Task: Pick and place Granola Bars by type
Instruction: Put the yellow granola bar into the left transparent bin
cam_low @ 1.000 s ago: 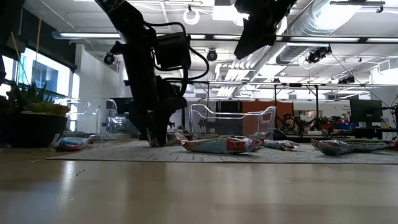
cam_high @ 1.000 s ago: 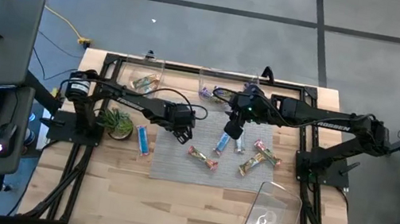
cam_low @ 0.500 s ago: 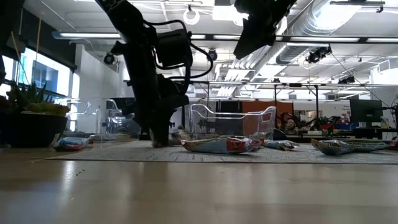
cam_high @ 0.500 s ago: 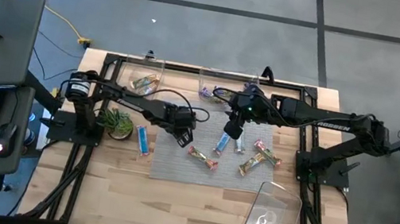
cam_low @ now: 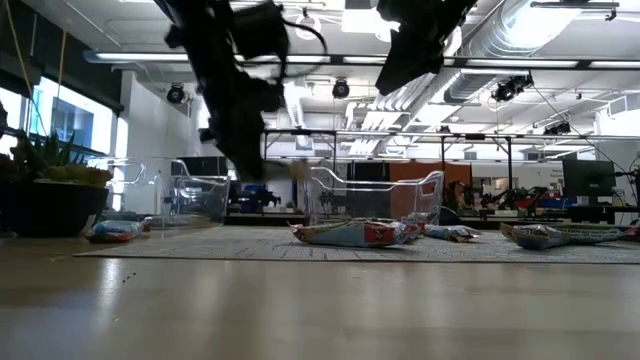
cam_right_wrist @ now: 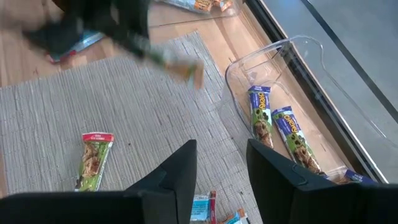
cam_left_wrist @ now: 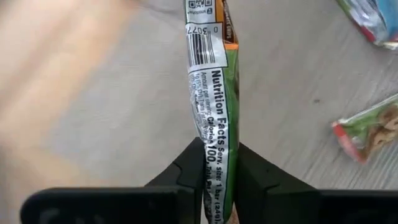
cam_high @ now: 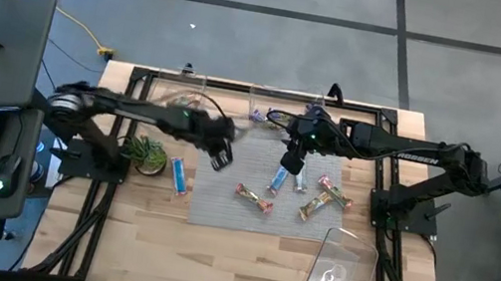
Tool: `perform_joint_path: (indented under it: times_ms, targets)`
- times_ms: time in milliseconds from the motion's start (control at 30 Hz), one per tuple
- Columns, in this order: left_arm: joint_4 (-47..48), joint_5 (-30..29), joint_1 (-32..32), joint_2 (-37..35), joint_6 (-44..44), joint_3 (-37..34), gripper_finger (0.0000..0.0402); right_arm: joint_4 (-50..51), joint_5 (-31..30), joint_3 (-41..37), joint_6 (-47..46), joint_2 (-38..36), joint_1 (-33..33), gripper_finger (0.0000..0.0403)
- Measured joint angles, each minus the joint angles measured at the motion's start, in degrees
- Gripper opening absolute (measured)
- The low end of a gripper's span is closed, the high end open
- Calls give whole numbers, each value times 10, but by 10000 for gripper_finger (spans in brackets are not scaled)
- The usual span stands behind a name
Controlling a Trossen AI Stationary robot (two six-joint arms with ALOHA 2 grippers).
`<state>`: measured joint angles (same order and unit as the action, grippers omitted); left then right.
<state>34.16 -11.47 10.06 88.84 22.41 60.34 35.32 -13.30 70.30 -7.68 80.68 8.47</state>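
A: Where is the left arm?

B: It reaches from the table's left edge across toward the grey mat (cam_high: 263,191), lifted off the surface. The left gripper (cam_left_wrist: 219,163) is clenched on a green and orange granola bar (cam_left_wrist: 213,93), which sticks straight out past the fingers (cam_left_wrist: 189,174).

A: And the right arm?

B: It stretches in from the right, its elbow near the table's right edge, with the right gripper (cam_right_wrist: 219,163) hanging over the mat's far part, jaws apart and holding nothing.

A: The other bars?

B: Several loose bars (cam_high: 254,197) lie on the mat, at least three purple bars (cam_right_wrist: 273,121) sit in a clear bin (cam_right_wrist: 292,56) beyond it, and a blue bar (cam_high: 179,176) lies on the wood beside the plant (cam_high: 145,153).
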Motion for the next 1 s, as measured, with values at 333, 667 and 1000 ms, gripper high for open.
perform_joint_path:
  times_ms: [333, 667, 1000]
  targets:
    - [162, -103, 175, -212, -27, 1, 47, -2, -2, 0, 0, 0, 0, 124]
    - [199, -52, 349, -238, -29, -65, 48, -4, -2, 0, 1, 0, 0, 124]
    - [0, 64, 423, -237, -57, -221, 49, -4, -1, 0, 2, 0, 0, 124]
